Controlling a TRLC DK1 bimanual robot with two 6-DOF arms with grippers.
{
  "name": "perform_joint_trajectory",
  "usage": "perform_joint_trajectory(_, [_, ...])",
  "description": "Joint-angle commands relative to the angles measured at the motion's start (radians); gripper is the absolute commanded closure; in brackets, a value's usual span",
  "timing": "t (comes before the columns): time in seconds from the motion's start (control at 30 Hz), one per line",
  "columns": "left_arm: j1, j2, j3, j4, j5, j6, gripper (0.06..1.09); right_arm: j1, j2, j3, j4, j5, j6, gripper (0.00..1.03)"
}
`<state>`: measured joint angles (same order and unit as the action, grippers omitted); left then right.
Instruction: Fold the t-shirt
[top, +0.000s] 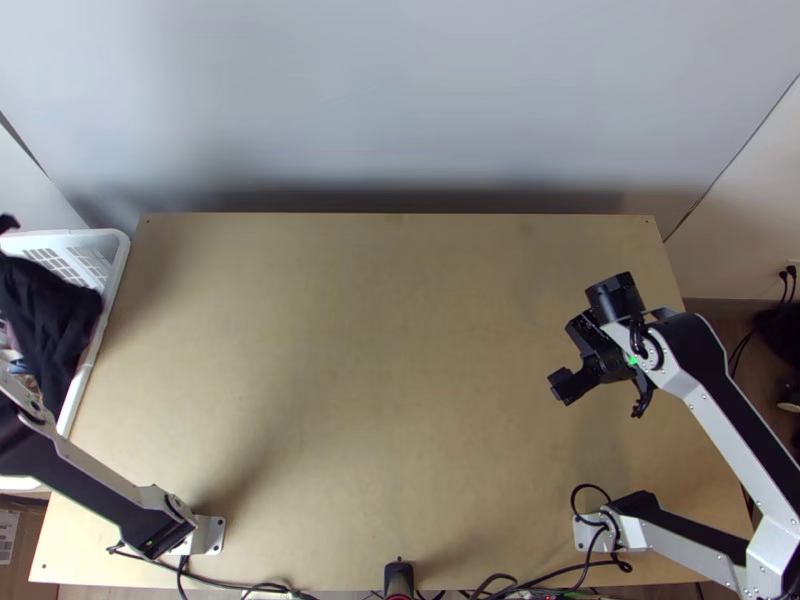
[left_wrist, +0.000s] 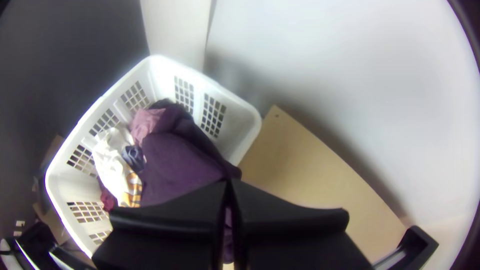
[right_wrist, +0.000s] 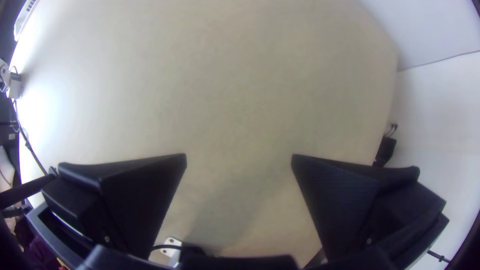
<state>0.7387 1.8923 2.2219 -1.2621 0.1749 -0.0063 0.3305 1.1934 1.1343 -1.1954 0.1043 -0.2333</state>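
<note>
Left gripper (top: 7, 223) nearly closed, pinching bunched purple shirt (left_wrist: 175, 160). Shirt drapes from fingertips into white basket (left_wrist: 252, 114), over other clothes (left_wrist: 111, 162). Right gripper (top: 578, 338) wide open, holding nothing, above table (top: 380, 400).

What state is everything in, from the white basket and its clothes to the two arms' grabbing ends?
White plastic basket with slotted walls: upright, partly filled.
Dark purple cloth: bunched, one part drawn up.
Crumpled white cloth: unfolded.
Dusty-pink cloth: bunched.
Left black two-fingered end effector: shut on the purple cloth.
Right black two-fingered end effector: open, holding nothing.
</note>
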Motion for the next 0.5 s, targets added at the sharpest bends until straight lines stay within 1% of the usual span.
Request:
perform_joint_trajectory(0.0, [-0.121, -0.180, 0.009, 0.007, 0.037, 0.002, 1.05, 0.001, -0.044, -0.013, 0.000, -0.002, -0.001, 0.05])
perform_joint_trajectory(0.17, [-0.194, -0.269, 0.009, 0.059, 0.071, -0.015, 1.05, -0.001, -0.086, -0.051, 0.000, -0.002, -0.001, 0.05])
perform_joint_trajectory(0.23, [-0.233, -0.302, 0.010, 0.086, 0.071, -0.026, 1.05, -0.001, -0.100, -0.061, 0.000, -0.002, -0.001, 0.05])
perform_joint_trajectory(0.47, [-0.463, -0.415, 0.015, 0.129, 0.071, -0.037, 1.05, -0.004, -0.138, -0.053, -0.004, -0.002, -0.001, 0.05])
